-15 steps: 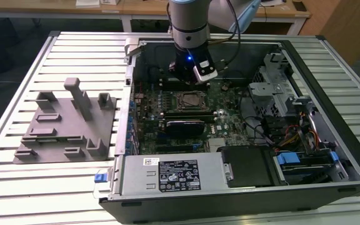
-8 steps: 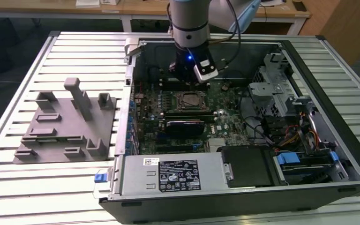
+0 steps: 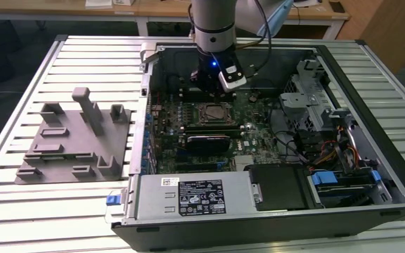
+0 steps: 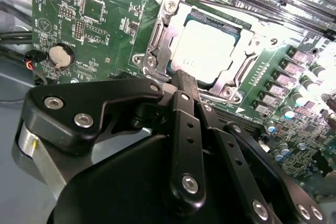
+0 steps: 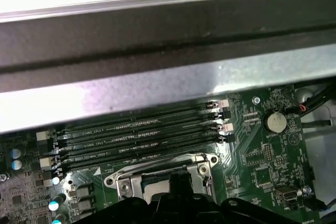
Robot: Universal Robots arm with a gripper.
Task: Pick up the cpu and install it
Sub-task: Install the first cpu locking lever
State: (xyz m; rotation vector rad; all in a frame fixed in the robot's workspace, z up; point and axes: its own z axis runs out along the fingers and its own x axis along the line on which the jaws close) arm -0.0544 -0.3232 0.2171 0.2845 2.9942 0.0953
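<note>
One cpu point(image 4: 203, 51) lies flat inside the socket point(image 4: 157, 51) on the motherboard point(image 4: 89, 14), apparently seated already. Just beside that socket's edge hangs the hand point(image 4: 181, 80), its fingers seemingly together and empty, though I cannot tell for sure. Light, stiff and fragile, the chip wants holding by its edges.
</note>
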